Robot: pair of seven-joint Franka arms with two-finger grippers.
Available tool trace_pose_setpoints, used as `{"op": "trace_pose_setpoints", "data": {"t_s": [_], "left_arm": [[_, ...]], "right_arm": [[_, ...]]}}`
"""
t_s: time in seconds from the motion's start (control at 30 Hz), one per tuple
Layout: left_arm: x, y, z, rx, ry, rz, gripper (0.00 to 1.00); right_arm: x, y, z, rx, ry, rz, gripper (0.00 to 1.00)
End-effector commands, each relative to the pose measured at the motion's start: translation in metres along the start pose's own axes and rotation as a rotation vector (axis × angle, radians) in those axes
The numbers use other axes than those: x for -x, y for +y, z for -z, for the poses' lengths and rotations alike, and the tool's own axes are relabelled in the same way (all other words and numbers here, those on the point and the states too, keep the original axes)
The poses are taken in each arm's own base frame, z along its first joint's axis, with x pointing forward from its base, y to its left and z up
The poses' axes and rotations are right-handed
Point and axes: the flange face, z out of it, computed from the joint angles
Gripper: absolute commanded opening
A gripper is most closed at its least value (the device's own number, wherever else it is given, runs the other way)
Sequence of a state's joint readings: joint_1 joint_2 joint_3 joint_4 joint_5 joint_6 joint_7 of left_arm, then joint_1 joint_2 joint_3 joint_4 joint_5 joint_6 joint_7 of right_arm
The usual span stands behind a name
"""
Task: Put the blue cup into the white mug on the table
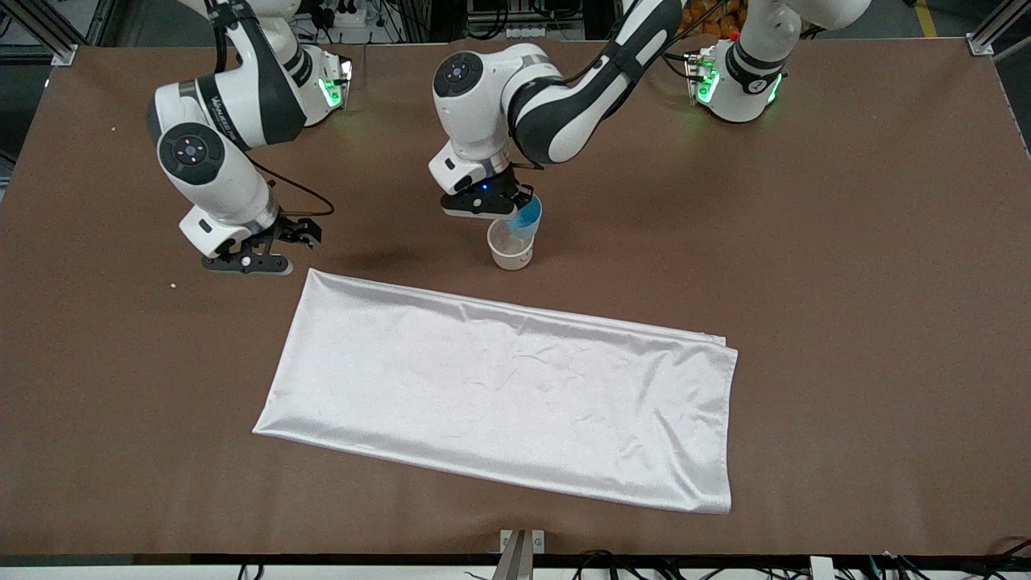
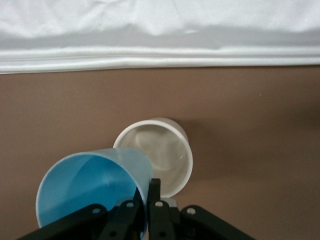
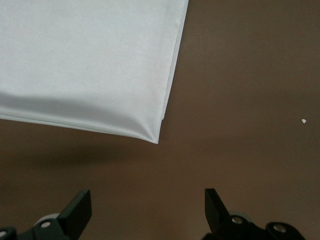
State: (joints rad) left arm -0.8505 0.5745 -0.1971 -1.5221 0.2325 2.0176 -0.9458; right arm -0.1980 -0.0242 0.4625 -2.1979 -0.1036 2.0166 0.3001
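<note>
Blue cup (image 1: pixel 527 216) above white mug (image 1: pixel 511 247)

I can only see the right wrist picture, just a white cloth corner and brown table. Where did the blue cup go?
Observer: The left gripper is shut on the blue cup, pinching its rim.
Operator: Is it in the mug yet?
Observer: Not yet. The cup hangs tilted just above the white mug, which stands upright on the table.
Operator: Is anything in the mug?
Observer: No, the left wrist view shows it empty inside.
Operator: And my arm?
Observer: The right gripper is moving, open, high over the table beside the white cloth.
</note>
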Motion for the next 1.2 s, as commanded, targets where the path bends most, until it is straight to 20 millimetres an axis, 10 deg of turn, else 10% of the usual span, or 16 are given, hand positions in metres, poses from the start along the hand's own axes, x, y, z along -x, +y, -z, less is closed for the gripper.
{"op": "trace_pose_setpoints", "data": {"t_s": [0.0,0.43,1.03,1.1,1.13,1.17], "left_arm": [[-0.016,0.012,0.001,0.006,0.032,0.034,0.00],[-0.008,0.024,-0.029,-0.007,0.019,0.018,0.00],[-0.005,0.028,-0.043,-0.019,0.016,0.008,0.07],[-0.007,0.026,-0.044,-0.022,0.016,0.005,0.16],[-0.006,0.026,-0.045,-0.024,0.016,0.004,0.38],[-0.006,0.026,-0.045,-0.024,0.016,0.004,0.81]], "right_arm": [[-0.004,0.035,0.048,-0.035,-0.019,0.023,1.00],[-0.018,0.102,0.161,-0.060,0.040,0.060,1.00],[-0.017,0.154,0.202,-0.113,0.087,0.104,1.00],[-0.015,0.160,0.204,-0.150,0.078,0.093,1.00],[-0.015,0.163,0.203,-0.162,0.075,0.088,1.00],[-0.015,0.165,0.202,-0.169,0.074,0.083,1.00]]}}
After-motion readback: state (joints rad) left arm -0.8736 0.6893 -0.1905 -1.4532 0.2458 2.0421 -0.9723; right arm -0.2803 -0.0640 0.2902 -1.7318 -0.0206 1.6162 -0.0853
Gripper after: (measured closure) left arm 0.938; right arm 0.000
